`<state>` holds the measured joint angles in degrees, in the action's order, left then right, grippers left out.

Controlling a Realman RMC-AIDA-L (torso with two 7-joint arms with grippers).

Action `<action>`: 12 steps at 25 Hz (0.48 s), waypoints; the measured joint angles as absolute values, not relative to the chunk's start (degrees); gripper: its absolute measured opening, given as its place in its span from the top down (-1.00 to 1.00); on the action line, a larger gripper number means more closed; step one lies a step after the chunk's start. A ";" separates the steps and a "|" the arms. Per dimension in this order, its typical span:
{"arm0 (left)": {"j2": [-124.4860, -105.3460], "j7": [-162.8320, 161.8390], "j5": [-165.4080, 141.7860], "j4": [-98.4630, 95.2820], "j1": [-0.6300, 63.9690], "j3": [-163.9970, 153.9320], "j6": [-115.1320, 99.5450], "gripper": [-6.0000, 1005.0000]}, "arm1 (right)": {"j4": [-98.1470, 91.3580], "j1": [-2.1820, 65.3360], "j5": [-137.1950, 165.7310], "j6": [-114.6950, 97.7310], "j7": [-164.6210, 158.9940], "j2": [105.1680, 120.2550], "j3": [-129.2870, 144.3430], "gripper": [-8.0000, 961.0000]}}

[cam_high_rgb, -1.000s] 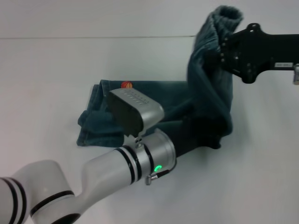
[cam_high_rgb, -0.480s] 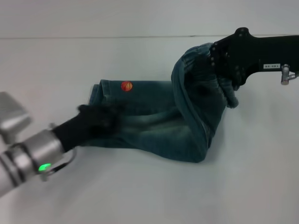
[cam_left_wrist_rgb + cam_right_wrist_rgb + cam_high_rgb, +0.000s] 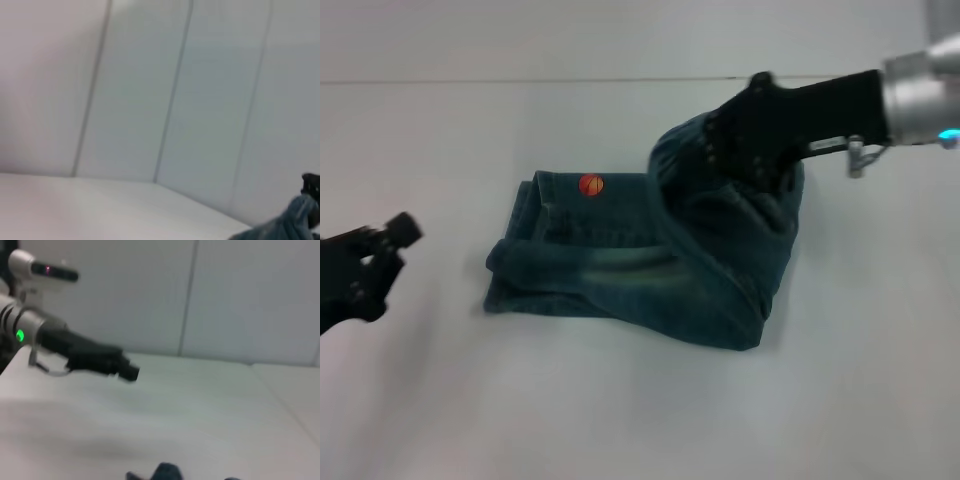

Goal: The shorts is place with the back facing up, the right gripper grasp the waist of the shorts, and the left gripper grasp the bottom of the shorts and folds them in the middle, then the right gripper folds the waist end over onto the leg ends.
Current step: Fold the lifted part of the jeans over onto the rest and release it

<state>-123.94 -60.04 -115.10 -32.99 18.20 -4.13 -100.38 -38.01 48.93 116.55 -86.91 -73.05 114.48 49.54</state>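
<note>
The blue-green denim shorts [image 3: 620, 270] lie on the white table, folded lengthwise. The bottom of the shorts [image 3: 532, 215] points left, and an orange ball print [image 3: 591, 184] shows on it. My right gripper [image 3: 752, 135] is shut on the waist of the shorts [image 3: 682, 150] and holds it raised over the right half of the garment, so the denim arches beneath it. My left gripper [image 3: 368, 268] hovers at the far left, well apart from the shorts, and holds nothing. The right wrist view shows a scrap of denim [image 3: 167, 472] and the left gripper [image 3: 125, 371] farther off.
The white table [image 3: 640, 420] spreads all around the shorts. Its back edge meets a pale panelled wall [image 3: 175, 100]. In the left wrist view, a corner of denim [image 3: 292, 222] shows beside the black right gripper [image 3: 312, 186].
The left arm has pulled away from the shorts to the far left. The right gripper has carried the waist down and to the left, over the legs.
</note>
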 joint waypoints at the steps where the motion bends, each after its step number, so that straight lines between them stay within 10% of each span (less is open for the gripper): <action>1: -123.95 -59.86 -114.73 -33.08 17.40 -3.58 -100.85 0.96 | -37.06 50.21 116.97 -86.42 -73.20 114.40 51.03 0.82; 12: -124.31 -58.71 -114.43 -32.55 14.69 -3.07 -101.37 0.96 | -33.43 60.61 120.97 -76.32 -71.06 120.10 66.65 0.80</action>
<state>-124.31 -58.71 -114.43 -32.55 14.69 -3.07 -101.37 -33.43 60.61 120.97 -76.32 -71.06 120.10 66.65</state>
